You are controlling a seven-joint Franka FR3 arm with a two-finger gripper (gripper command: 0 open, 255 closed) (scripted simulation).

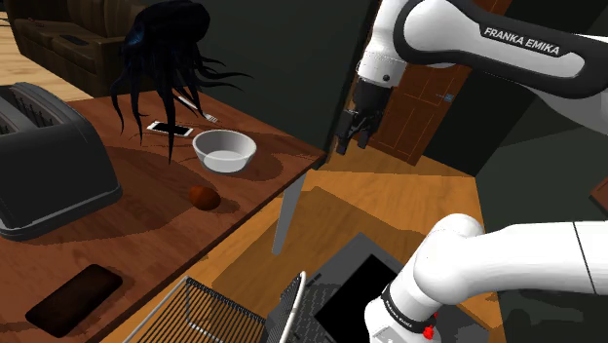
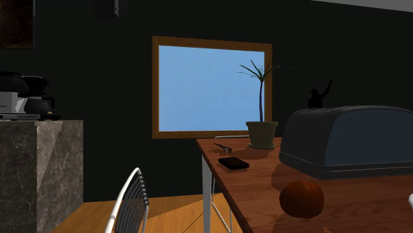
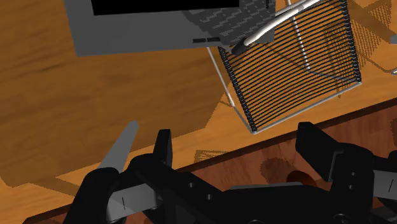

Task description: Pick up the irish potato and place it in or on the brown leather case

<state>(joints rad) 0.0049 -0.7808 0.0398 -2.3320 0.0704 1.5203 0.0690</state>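
Upper middle of the shoulder view, just past the table's [image 1: 146,224] corner, the gripper [image 1: 353,136] hangs with fingers spread wide, holding nothing. Left of centre, the potato [image 1: 204,198] lies on the table just below a white bowl [image 1: 225,149]. The case [image 1: 73,299] lies flat at lower left, well apart from the potato.

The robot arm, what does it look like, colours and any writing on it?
The arm has smooth white rounded shells with dark grey bands at the joints. One dark band carries white FRANKA EMIKA lettering, and a small red mark sits on a band near the base. The gripper is mostly black, with two blocky fingers.
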